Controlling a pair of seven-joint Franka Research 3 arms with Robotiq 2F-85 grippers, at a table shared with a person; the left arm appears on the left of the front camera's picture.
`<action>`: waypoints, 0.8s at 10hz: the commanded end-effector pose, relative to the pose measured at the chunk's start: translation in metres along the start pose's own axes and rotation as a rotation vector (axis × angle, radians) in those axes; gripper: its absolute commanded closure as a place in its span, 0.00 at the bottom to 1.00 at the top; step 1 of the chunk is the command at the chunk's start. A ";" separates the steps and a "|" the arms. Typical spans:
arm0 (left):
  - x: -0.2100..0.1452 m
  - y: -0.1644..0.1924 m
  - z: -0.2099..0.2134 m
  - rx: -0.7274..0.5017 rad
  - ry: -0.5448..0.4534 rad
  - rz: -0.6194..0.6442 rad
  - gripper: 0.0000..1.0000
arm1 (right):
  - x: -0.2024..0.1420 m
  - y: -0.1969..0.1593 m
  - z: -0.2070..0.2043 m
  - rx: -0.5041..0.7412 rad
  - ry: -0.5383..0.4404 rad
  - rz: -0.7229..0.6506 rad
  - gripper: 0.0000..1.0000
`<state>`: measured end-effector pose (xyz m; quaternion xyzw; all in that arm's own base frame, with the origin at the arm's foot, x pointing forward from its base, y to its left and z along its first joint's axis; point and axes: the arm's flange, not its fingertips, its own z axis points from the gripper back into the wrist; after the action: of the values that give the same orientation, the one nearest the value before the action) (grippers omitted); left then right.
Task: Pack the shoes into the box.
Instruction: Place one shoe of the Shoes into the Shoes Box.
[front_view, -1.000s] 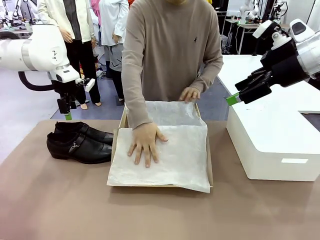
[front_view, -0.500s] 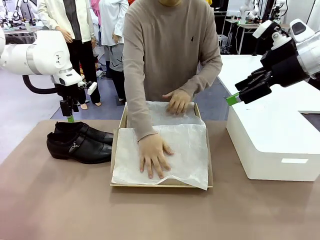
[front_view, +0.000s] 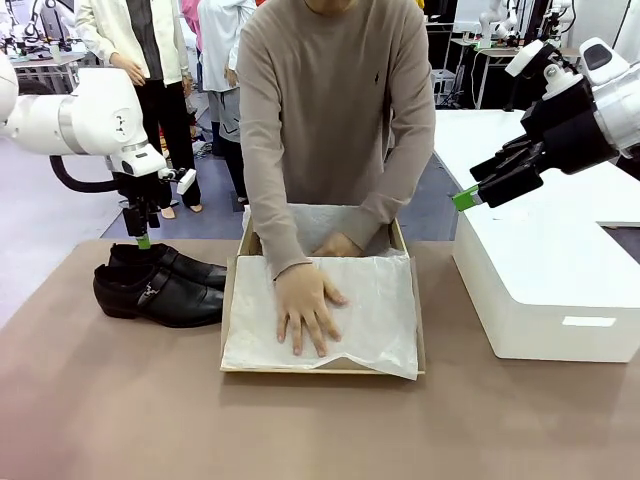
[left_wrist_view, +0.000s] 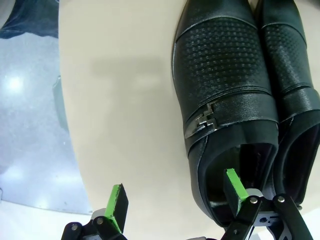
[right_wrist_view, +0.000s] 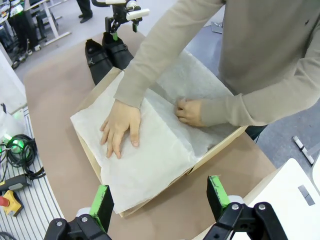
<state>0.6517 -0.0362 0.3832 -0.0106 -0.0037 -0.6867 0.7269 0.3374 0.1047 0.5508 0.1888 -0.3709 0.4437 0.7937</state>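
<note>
brown table (front_view: 100, 400), people (front_view: 150, 60) behind | left gripper (front_view: 142, 236) spread over shoes (front_view: 160, 285) | right gripper (right_wrist_view: 160, 196) spread, aloft

This was a robotics lab, a shared hall rather than a home or a shop. Two white robot arms, the left arm (front_view: 85, 110) and the right arm (front_view: 615, 105), flanked a brown table (front_view: 100, 420). They ended in the left gripper (left_wrist_view: 176, 192) and the right gripper (right_wrist_view: 160, 195), black with green pads. Off the table's near edge lay coiled cables (right_wrist_view: 20, 150) and a red emergency-stop button (right_wrist_view: 6, 201) on a yellow box. Far behind, people (front_view: 140, 60) stood on a grey floor (front_view: 40, 210) near another work table (front_view: 497, 52).
</note>
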 end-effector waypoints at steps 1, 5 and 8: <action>-0.004 0.007 0.000 -0.027 0.002 -0.040 0.00 | 0.000 -0.001 -0.001 0.012 -0.013 0.003 0.00; -0.005 0.012 -0.009 -0.067 0.002 -0.038 0.00 | 0.000 -0.001 -0.001 0.012 -0.013 0.003 0.00; -0.005 0.015 -0.019 -0.098 0.006 -0.027 0.00 | 0.000 -0.001 -0.001 0.012 -0.013 0.003 0.00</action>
<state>0.6597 -0.0338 0.3615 -0.0407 0.0246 -0.6908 0.7214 0.3374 0.1047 0.5508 0.1888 -0.3709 0.4437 0.7937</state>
